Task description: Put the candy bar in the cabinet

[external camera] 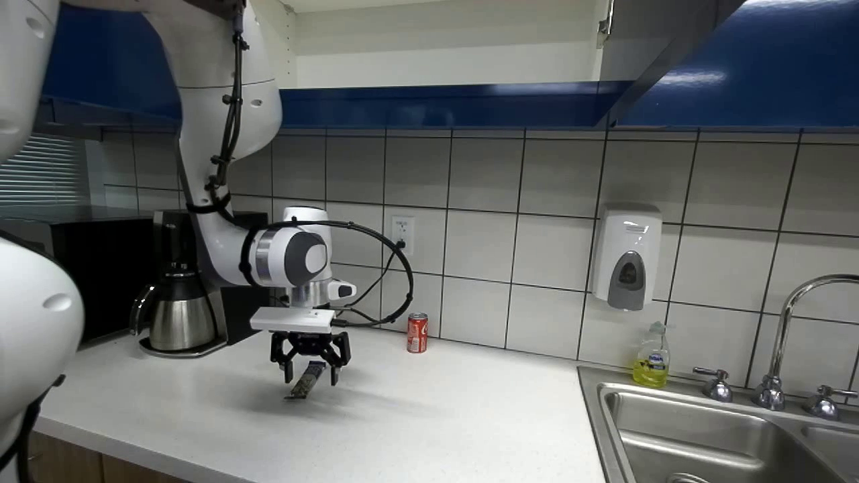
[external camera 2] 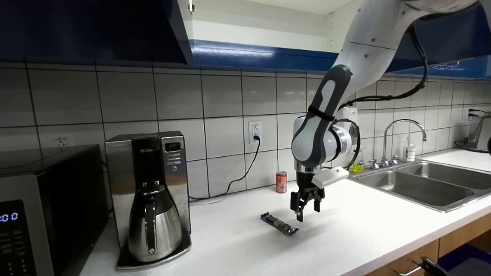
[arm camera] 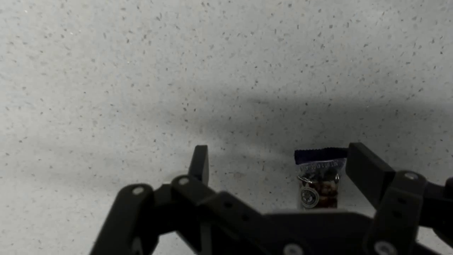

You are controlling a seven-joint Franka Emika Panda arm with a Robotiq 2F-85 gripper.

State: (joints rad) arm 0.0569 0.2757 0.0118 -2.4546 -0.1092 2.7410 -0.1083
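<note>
The candy bar lies flat on the white counter and shows in both exterior views (external camera: 306, 384) (external camera 2: 279, 224). It has a dark wrapper with a lighter printed patch. In the wrist view its near end (arm camera: 318, 180) shows between the fingers, closer to the right-hand finger; the rest is hidden behind the gripper body. My gripper (external camera: 311, 377) is open and empty, pointing down above the counter beside the bar; it also shows in an exterior view (external camera 2: 308, 213) and the wrist view (arm camera: 279, 156). The blue cabinet (external camera: 429, 106) hangs above with its white inside showing, also in an exterior view (external camera 2: 264, 54).
A red can (external camera: 417, 333) stands near the tiled wall. A coffee maker with a steel carafe (external camera 2: 155, 222) and a black microwave (external camera 2: 50, 203) stand at one end. A steel sink (external camera: 691, 429) with a faucet and a soap bottle (external camera: 651, 362) is at the other. A cabinet door (external camera: 745, 74) stands open.
</note>
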